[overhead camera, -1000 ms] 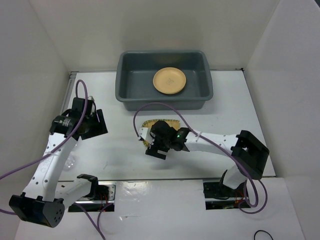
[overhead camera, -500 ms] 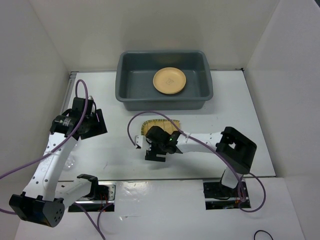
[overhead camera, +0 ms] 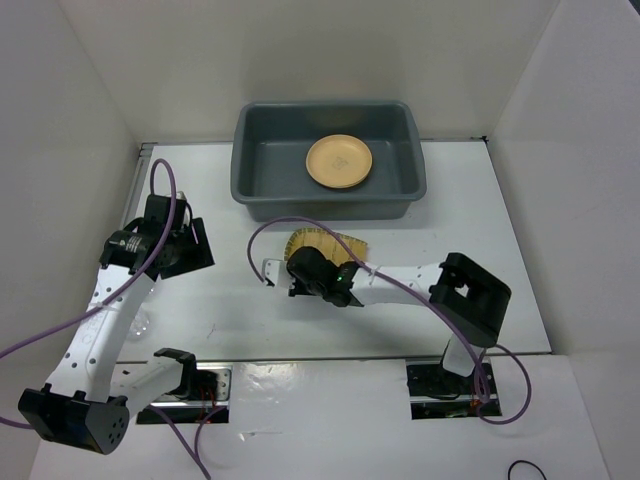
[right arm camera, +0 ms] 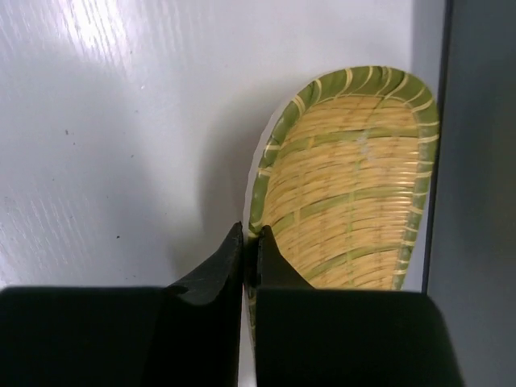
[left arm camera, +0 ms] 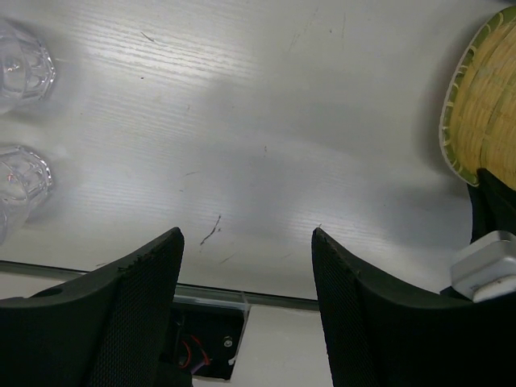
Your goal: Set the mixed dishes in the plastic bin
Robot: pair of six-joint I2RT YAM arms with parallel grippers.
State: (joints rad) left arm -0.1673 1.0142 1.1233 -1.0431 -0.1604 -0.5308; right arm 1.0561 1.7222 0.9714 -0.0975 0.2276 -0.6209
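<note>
Jaws of the right gripper (right arm camera: 250, 242) are pressing together on the near rim of the yellow ribbed bamboo-look tray (right arm camera: 347, 185), pinching its green edge. Jaws of the left gripper (left arm camera: 246, 274) are standing spread over the bare white table (left arm camera: 242, 121), holding nothing.

The tray is lying at the centre of the top view, just below the large dark grey plastic bin (overhead camera: 250, 170). The bin is sitting at upper centre with one round yellow-orange plate (overhead camera: 339, 161) inside.

Handling judgement: the tray is looking light and stiff, with a glossy rim that is possibly slippery. A rim pinch is looking like the only hold on so shallow a dish, and the tray is likely to droop from it. Whether the tray is resting flat or tilting is hard to tell.

The right wrist view is showing the pinch itself, which the wrist is hiding in the top view. The left wrist view is showing two small clear glass cups (left arm camera: 20, 60) at its left edge, fragile things that are barely showing from above.
</note>
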